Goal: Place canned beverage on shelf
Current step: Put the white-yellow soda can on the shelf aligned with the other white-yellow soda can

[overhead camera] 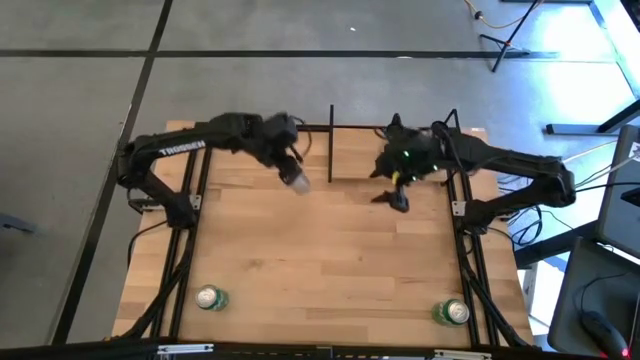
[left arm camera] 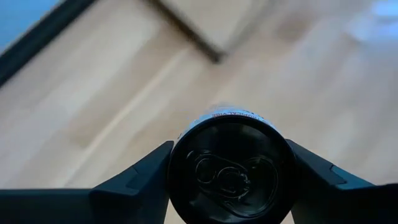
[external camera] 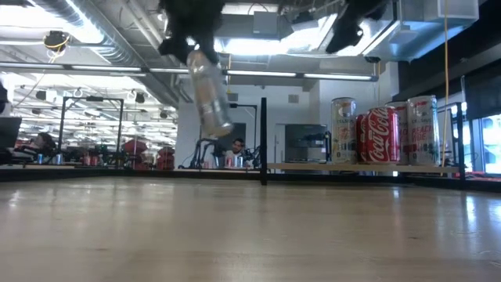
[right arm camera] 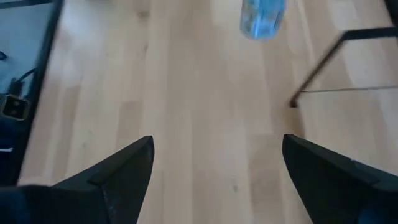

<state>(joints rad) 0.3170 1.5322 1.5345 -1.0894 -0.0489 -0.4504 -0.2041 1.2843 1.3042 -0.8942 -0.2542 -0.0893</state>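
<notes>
Can in the air: I am holding a silver can [external camera: 208, 92] clear of the tabletop [overhead camera: 330, 250] in the left gripper [overhead camera: 292, 172], jaws clamped on its sides.

The can is hanging tilted just left of the shelf [external camera: 360, 167], where cans, one reading Coca-Cola [external camera: 381, 135], are standing. The right gripper [overhead camera: 398, 197] is moving by the shelf's front edge, jaws apart. Two green cans [overhead camera: 211, 297] are sitting near the front edge; open wood is lying between.
</notes>
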